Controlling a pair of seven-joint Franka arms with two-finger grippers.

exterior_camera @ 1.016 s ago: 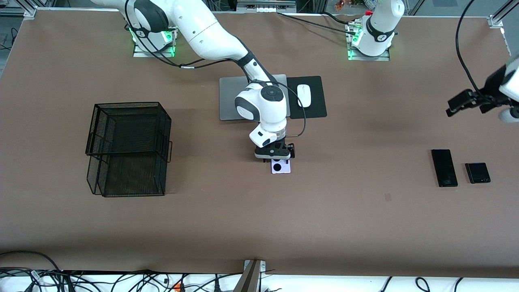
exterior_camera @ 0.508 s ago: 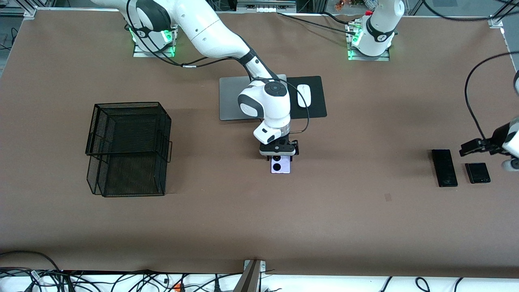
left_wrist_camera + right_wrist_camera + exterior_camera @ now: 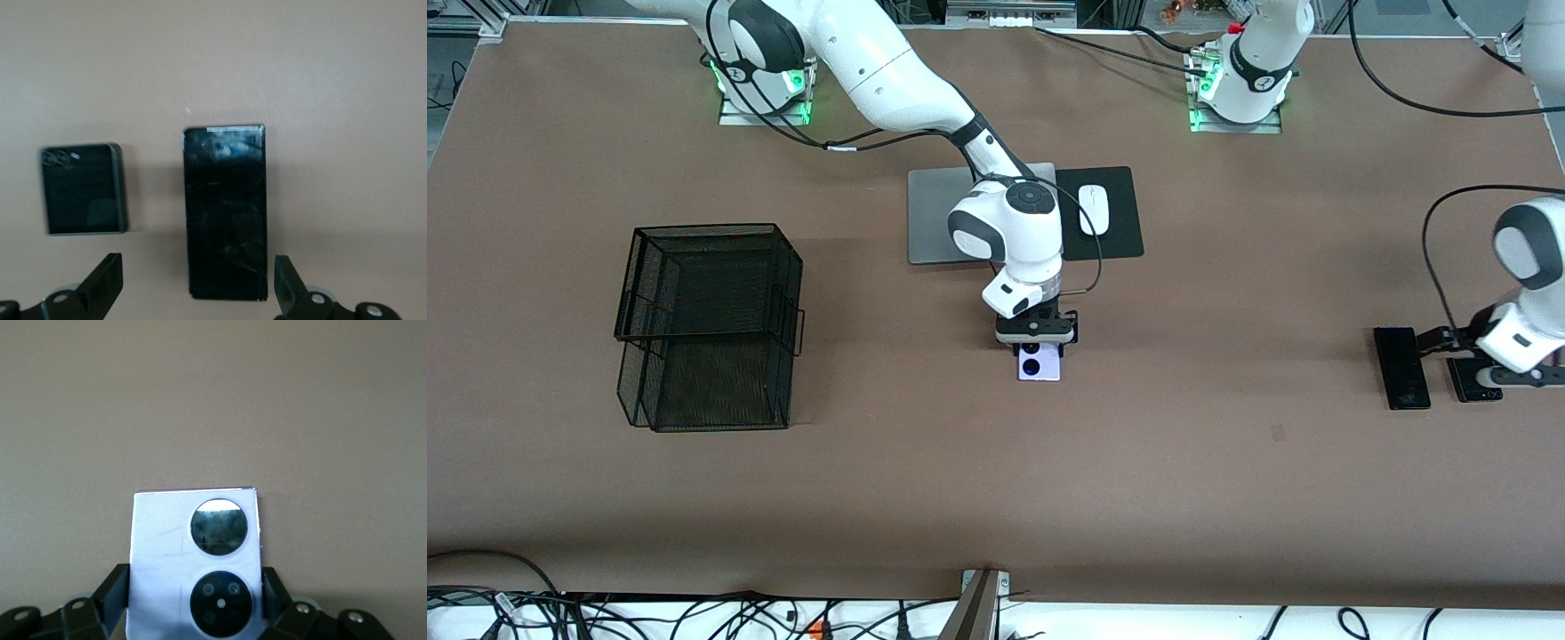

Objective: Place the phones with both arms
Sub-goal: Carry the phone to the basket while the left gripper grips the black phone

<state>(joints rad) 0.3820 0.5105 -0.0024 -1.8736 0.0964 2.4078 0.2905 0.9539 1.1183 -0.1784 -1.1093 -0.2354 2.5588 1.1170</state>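
The pale lilac phone (image 3: 1040, 366) with two black circles lies flat mid-table. My right gripper (image 3: 1036, 342) is down on it, its fingers (image 3: 117, 588) at both long sides of the phone (image 3: 193, 540), and it is closing on it. Toward the left arm's end lie the long black phone (image 3: 1401, 369) and, beside it, the small squarish black phone (image 3: 1467, 380). My left gripper (image 3: 1516, 378) hangs open above them. In the left wrist view the long phone (image 3: 225, 213) lies in line with the gap of the open gripper (image 3: 197, 280), and the small phone (image 3: 83, 190) lies outside it.
A black wire basket (image 3: 707, 324) stands toward the right arm's end. Farther from the front camera than the lilac phone lie a grey laptop (image 3: 934, 213) and a white mouse (image 3: 1094, 209) on a black mat (image 3: 1120, 236).
The right gripper has begun to close onto the lilac phone, nudging it slightly. The left arm has swung in from the table's end and come down over the two black phones.
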